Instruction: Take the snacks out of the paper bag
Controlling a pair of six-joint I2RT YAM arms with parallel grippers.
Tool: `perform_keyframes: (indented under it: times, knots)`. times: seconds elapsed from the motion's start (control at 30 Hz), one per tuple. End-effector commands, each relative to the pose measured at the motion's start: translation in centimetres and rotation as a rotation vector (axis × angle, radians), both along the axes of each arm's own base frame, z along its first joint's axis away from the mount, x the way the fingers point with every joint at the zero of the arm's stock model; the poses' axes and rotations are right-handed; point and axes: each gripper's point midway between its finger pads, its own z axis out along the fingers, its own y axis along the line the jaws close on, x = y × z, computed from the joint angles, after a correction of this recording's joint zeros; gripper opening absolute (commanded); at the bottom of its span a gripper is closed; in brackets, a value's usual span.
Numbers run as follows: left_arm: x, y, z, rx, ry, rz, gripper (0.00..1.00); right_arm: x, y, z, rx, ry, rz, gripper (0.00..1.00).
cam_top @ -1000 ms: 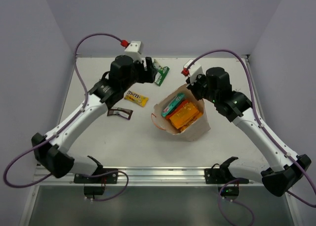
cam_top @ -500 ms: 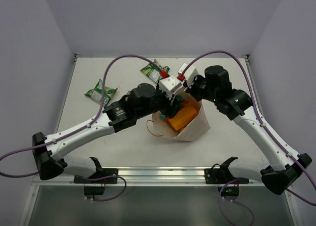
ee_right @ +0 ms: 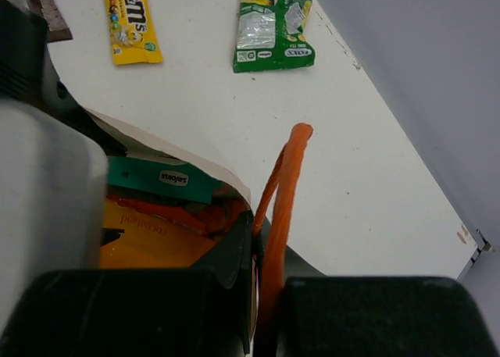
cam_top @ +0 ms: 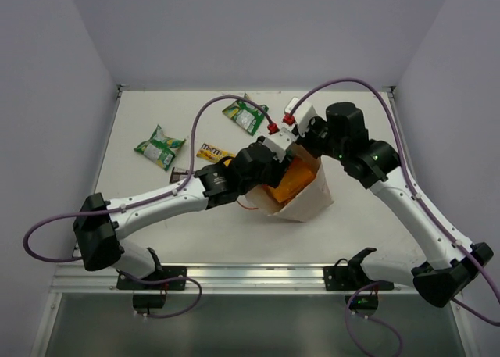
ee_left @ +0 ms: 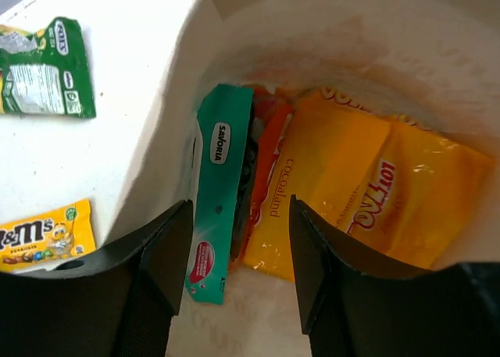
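Back from the worktop's (cam_top: pixel 234 240) far side, where a green-white pouch (cam_top: pixel 160 147) now lies, the left gripper (ee_left: pixel 241 244) dips into the paper bag (cam_top: pixel 308 201) right of the worktop's middle. Its half-spread jaws narrow astride the teal pouch (ee_left: pixel 219 193) without yet pinching it. The right gripper (ee_right: pixel 266 287) stays clamped on the bag's rim and string handle (ee_right: pixel 285 177). Four snacks (cam_top: pixel 214 151) are out; the orange bags (ee_left: pixel 375 193) remain inside.

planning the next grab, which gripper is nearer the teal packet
Left: the left gripper hangs just over the teal packet, jaws open; the right gripper clamps the paper bag at its rim.
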Motion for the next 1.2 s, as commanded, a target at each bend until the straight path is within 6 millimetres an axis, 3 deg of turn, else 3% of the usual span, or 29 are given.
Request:
perform_keyframes:
  times: [0.0, 0.23, 0.47, 0.6, 0.73, 1.07, 1.17]
  knots:
    - [1.8, 0.0, -2.3, 0.041, -0.001, 0.1, 0.57, 0.3, 1.7, 9.5, 0.195, -0.282, 0.056, 0.0]
    - [2.6, -0.7, -2.9, 0.005, -0.017, 0.126, 0.59, 0.2, 1.8, 8.5, 0.204, -0.261, 0.054, 0.0]
    - [4.4, 1.0, -3.5, 0.048, -0.074, 0.231, 0.65, 0.0, 2.0, 8.0, 0.207, -0.243, 0.063, 0.0]
    - [4.5, 2.4, -1.0, -0.016, -0.136, 0.275, 0.66, -0.1, 1.7, 7.9, 0.207, -0.247, 0.054, 0.0]
    - [4.9, 3.0, -0.1, -0.014, -0.163, 0.296, 0.65, -0.1, 1.9, 7.6, 0.21, -0.238, 0.059, 0.0]
    - [6.2, 2.1, -2.4, 0.021, -0.118, 0.286, 0.59, 0.0, 2.1, 7.5, 0.21, -0.231, 0.068, 0.0]
    - [7.1, 2.5, -3.0, 0.024, -0.113, 0.312, 0.52, -0.1, 2.3, 7.2, 0.214, -0.224, 0.073, 0.0]
